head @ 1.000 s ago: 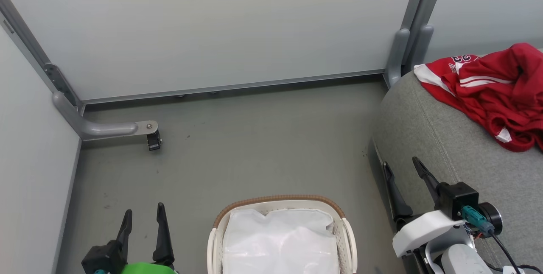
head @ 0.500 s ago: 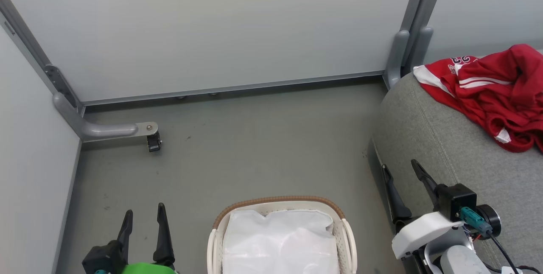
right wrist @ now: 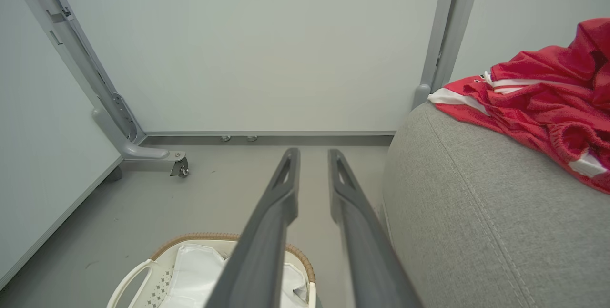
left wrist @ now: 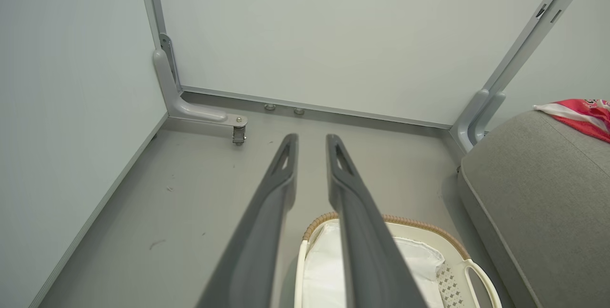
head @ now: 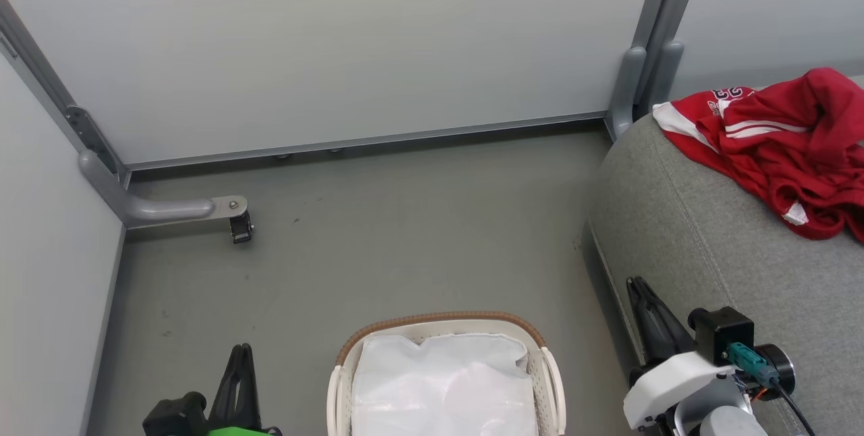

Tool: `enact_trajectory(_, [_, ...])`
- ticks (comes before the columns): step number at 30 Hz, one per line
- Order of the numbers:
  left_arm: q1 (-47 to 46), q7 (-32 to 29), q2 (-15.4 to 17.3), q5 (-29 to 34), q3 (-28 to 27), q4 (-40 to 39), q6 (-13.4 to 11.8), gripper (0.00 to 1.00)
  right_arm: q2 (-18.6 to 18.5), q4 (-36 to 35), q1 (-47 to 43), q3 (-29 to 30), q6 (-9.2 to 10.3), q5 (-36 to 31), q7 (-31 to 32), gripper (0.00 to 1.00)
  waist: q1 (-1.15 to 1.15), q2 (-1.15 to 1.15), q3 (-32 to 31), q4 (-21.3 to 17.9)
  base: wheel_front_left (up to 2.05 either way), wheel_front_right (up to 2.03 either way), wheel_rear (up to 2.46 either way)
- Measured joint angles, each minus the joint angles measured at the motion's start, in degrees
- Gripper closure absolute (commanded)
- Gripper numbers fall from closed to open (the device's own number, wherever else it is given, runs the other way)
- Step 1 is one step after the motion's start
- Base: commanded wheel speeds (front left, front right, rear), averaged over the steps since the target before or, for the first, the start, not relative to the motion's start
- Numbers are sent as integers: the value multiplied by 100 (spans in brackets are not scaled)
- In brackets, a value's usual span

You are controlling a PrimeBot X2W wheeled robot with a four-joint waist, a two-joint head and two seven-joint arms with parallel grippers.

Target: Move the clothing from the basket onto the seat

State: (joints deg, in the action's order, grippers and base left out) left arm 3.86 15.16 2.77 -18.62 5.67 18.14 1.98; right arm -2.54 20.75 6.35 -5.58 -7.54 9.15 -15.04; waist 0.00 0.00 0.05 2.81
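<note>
Head view: clothing (head: 776,152) lies on the seat (head: 709,247), basket (head: 445,375) holds just its liner, both grippers (head: 237,382) (head: 651,318) nearly closed and empty, so another reach risks snagging plastic.

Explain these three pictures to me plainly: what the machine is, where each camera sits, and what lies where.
This is a wheeled robot with two arms. One picture looks down from its head; the other two look along each arm's two dark fingers. In the head view the left gripper sits lower left and the right gripper lower right; both have their jaws nearly together and hold nothing. The basket stands on the floor showing just its white liner. The red clothing lies on the grey seat.
</note>
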Motion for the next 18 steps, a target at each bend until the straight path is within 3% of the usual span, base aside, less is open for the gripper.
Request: enact_trajectory(18, [-84, -493, -8, -1627, -246, -31, 105, 100, 4, -91, -38, 259, 0, 1825, 488, 100, 0, 0, 2, -40, 0, 0, 0])
